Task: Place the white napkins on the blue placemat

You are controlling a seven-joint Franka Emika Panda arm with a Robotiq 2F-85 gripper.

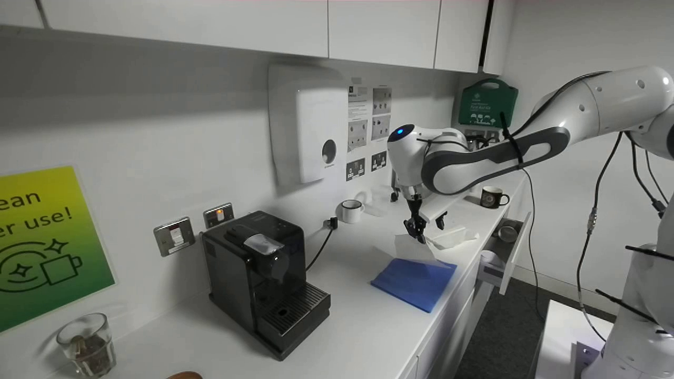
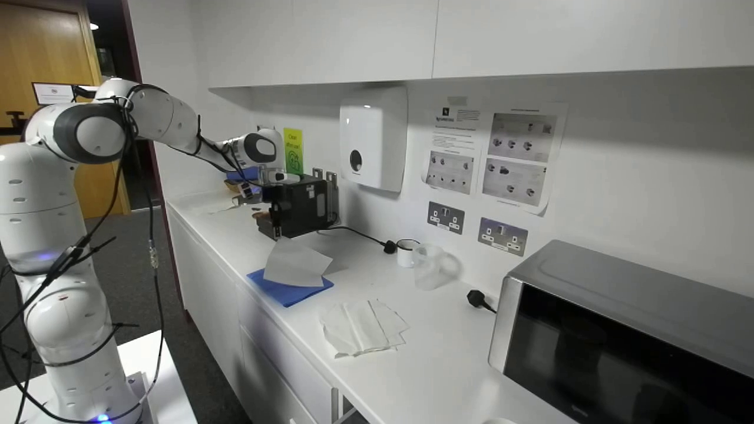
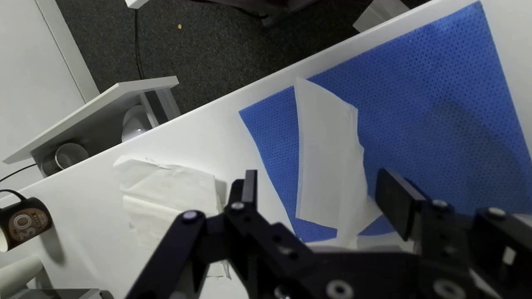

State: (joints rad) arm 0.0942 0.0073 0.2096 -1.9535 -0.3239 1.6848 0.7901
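The gripper (image 3: 318, 191) hangs over the end of the mat (image 3: 430, 99) nearest the loose napkins, its jaws spread wide and clamped on nothing. One napkin (image 3: 326, 158) shows between and below them, tilted, most of it over the blue, with a raised end reaching past the mat's edge. From the wrist view it is hard to say whether that end touches a finger (image 3: 395, 203). I judge that the wide spread is meant to let the napkin drop, and that with the gripper well above the counter so light a sheet could drift on the way down.

The other napkins (image 2: 359, 327) lie overlapping on the counter (image 2: 424, 353), just beside the mat and not on it; there, I take it, they are ready for the same short carry. The mat sits by the counter's front edge, which suits an arm (image 1: 574, 113) reaching in from that side. The coffee machine (image 1: 237, 284) and white cup (image 1: 351, 211) stand farther back, out of its way.

The green case (image 1: 487, 102) reads "First Aid Kit". The sign (image 1: 50, 242), cut off at its left, gives "ean" and "er use!". The dark mug (image 3: 25, 226) bears a 30, turned sideways. The notices (image 2: 518, 156) and the dispenser's (image 2: 372, 138) small mark are too small to read.
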